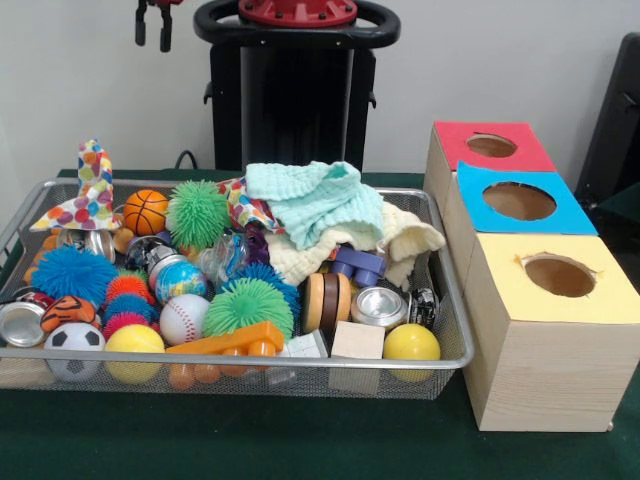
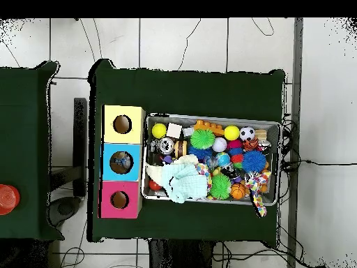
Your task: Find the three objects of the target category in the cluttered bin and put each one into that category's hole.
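A wire mesh bin (image 1: pixel 455 300) is crammed with toys. Among them are an orange basketball (image 1: pixel 146 212), a baseball (image 1: pixel 183 318), a soccer ball (image 1: pixel 73 345), two yellow balls (image 1: pixel 411 343), green (image 1: pixel 247 305) and blue (image 1: pixel 72 273) spiky balls, a wooden block (image 1: pixel 357 342) and a metal can (image 1: pixel 379 305). A mint cloth (image 1: pixel 318 200) and a cream cloth (image 1: pixel 405 240) lie heaped at the back. My gripper (image 1: pixel 153 25) hangs open and empty high up behind the bin. It is hidden in the overhead view.
Three wooden boxes stand in a row right of the bin, each with a round hole in its top: red (image 1: pixel 520 150), blue (image 1: pixel 570 210) and yellow (image 1: pixel 610 295). From overhead, something lies inside the blue box's hole (image 2: pixel 120 162). A patterned cloth (image 1: pixel 85 195) drapes the bin's back rim near the left corner.
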### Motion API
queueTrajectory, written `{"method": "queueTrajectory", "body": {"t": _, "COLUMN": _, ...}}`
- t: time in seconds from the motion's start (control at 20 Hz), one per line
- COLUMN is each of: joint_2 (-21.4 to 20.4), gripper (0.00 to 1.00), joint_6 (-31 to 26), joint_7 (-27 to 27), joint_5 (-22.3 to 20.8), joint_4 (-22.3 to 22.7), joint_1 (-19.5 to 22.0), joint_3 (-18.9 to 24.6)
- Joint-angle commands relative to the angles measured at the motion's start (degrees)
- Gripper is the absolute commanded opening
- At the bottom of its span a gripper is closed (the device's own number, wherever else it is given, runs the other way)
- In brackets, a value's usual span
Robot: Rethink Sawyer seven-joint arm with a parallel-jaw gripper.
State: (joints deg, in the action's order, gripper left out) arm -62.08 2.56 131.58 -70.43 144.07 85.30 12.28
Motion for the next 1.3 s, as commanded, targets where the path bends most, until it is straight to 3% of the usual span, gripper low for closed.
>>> {"method": "queueTrajectory", "body": {"t": 0.05, "joint_2": 6.7, "gripper": 1.0, "joint_6": -4.4, "joint_7": -4.8, "joint_5": -12.1, "joint_4": -8.2, "joint_1": -1.7, "joint_3": 1.0}}
{"method": "queueTrajectory", "body": {"t": 0.25, "joint_2": 15.1, "gripper": 1.0, "joint_6": 3.0, "joint_7": 2.2, "joint_5": -10.0, "joint_4": -13.3, "joint_1": -7.9, "joint_3": -8.1}}
{"method": "queueTrajectory", "body": {"t": 0.35, "joint_2": 18.3, "gripper": 1.0, "joint_6": 4.5, "joint_7": 3.2, "joint_5": -8.9, "joint_4": -14.6, "joint_1": -9.2, "joint_3": -10.4}}
{"method": "queueTrajectory", "body": {"t": 0.55, "joint_2": 23.9, "gripper": 1.0, "joint_6": 11.0, "joint_7": -0.1, "joint_5": -4.9, "joint_4": -18.0, "joint_1": -13.0, "joint_3": -16.6}}
{"method": "queueTrajectory", "body": {"t": 0.8, "joint_2": 26.9, "gripper": 1.0, "joint_6": 16.1, "joint_7": -1.9, "joint_5": -0.9, "joint_4": -18.0, "joint_1": -16.6, "joint_3": -20.9}}
{"method": "queueTrajectory", "body": {"t": 0.95, "joint_2": 31.1, "gripper": 1.0, "joint_6": 21.1, "joint_7": -4.1, "joint_5": 3.4, "joint_4": -19.0, "joint_1": -19.6, "joint_3": -25.3}}
{"method": "queueTrajectory", "body": {"t": 1.3, "joint_2": 35.3, "gripper": 1.0, "joint_6": 22.2, "joint_7": -2.7, "joint_5": 5.2, "joint_4": -20.8, "joint_1": -25.0, "joint_3": -26.7}}
